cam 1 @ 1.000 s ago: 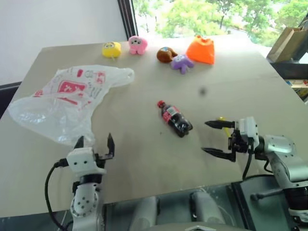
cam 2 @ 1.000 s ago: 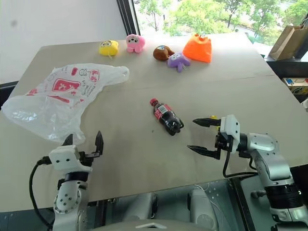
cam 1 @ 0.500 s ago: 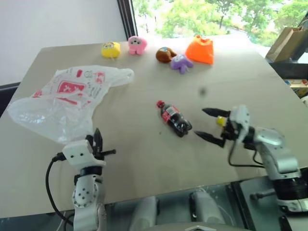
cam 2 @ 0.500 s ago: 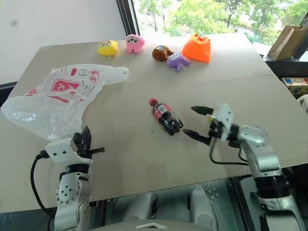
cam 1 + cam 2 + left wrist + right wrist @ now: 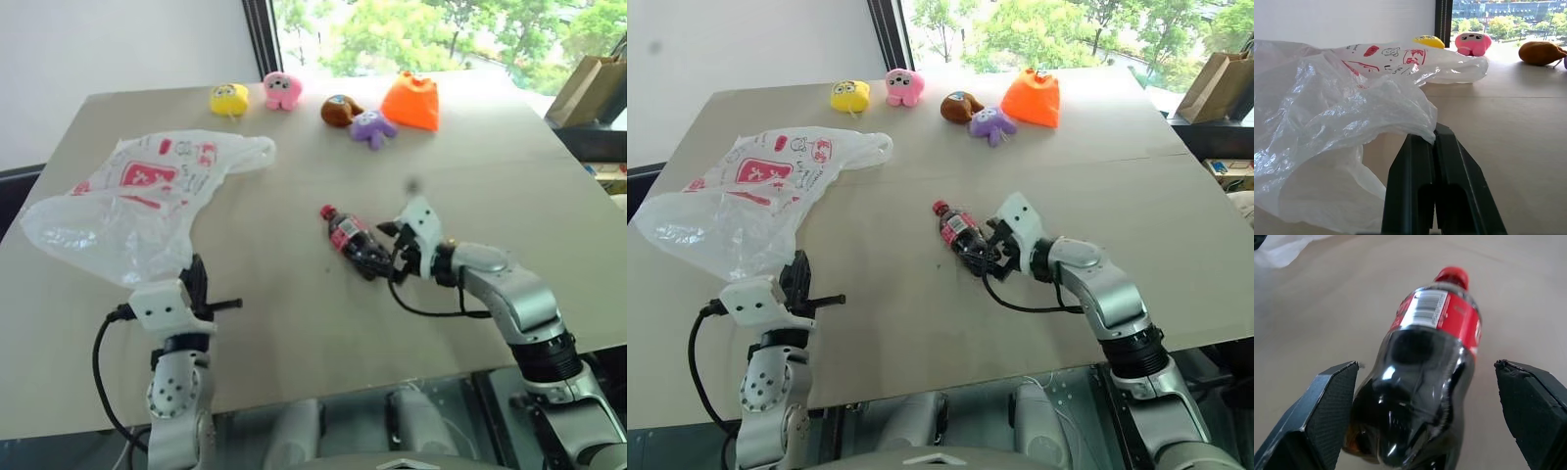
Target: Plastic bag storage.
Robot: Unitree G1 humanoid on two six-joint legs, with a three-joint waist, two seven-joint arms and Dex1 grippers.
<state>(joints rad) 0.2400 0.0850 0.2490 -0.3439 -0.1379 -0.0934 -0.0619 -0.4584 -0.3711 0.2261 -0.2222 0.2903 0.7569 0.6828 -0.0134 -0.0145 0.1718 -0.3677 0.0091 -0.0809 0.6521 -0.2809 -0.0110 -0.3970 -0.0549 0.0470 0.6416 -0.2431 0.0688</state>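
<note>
table (image 5: pixel 294 323): wide pale wooden top, everything sits on it.
plastic bag (image 5: pixel 127 211): big crinkly white film with red print, sprawled on the left side of the table, its near edge right at the left gripper.
left gripper (image 5: pixel 1436 134): fingers pressed together, a fold of the plastic bag draped against the tips; cannot tell if film is pinched between them.
right gripper (image 5: pixel 1425 416): fingers spread wide, one on each side of the bottle's base end, not closed on it.
bottle (image 5: pixel 963 238): dark cola, red cap and label, lying on its side mid-table.
orange pouch (image 5: pixel 410 101): far edge, with small plush toys (image 5: pixel 284 89) lined up beside it.
</note>
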